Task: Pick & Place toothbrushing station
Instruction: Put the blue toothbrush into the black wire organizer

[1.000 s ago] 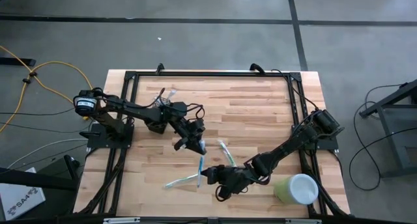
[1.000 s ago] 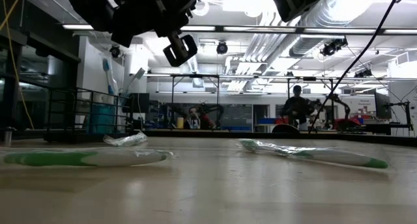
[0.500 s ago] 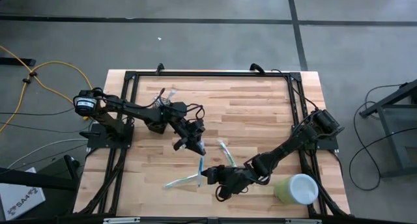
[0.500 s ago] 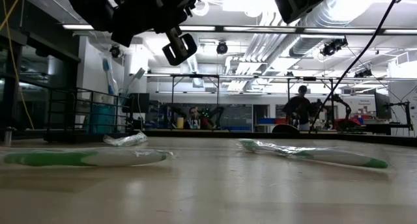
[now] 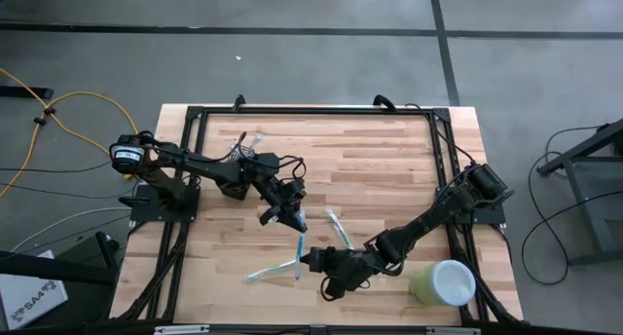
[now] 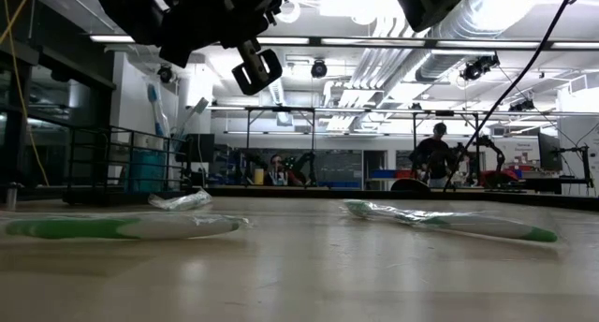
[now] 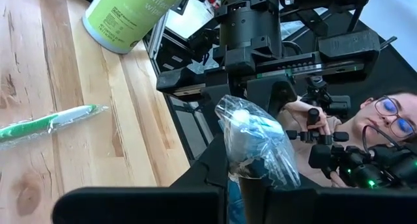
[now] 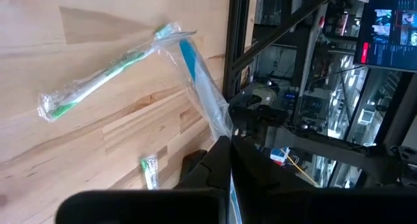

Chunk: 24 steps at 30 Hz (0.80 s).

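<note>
overhead, wooden table (image 5: 389, 169), both claws gripping wrapped toothbrushes, workshop behind

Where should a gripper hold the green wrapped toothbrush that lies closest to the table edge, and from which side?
Take the green wrapped toothbrush at mid-handle, straight from above, closing across its length: it lies flat, long and thin, with bare table on both sides. The left gripper and right gripper both seem shut on the blue toothbrush.
</note>
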### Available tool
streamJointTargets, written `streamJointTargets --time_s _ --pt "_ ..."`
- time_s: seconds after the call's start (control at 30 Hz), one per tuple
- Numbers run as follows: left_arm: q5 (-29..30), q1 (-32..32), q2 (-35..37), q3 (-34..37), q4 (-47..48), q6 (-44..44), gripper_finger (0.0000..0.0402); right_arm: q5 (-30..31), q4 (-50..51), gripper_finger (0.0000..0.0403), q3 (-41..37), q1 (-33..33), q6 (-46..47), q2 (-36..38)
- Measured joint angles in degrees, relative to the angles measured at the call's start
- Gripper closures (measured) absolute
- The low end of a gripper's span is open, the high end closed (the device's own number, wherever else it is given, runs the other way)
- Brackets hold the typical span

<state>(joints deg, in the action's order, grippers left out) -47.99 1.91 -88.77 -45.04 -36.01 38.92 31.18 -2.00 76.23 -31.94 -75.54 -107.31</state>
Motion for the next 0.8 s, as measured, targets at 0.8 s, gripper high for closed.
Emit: streamJointTargets --time_s 0.8 --pt "0.0 0.0 0.0 0.0 -0.1 0.1 0.0394 0.0 0.0 0.04 0.1 -0.1 1.0 0.0"
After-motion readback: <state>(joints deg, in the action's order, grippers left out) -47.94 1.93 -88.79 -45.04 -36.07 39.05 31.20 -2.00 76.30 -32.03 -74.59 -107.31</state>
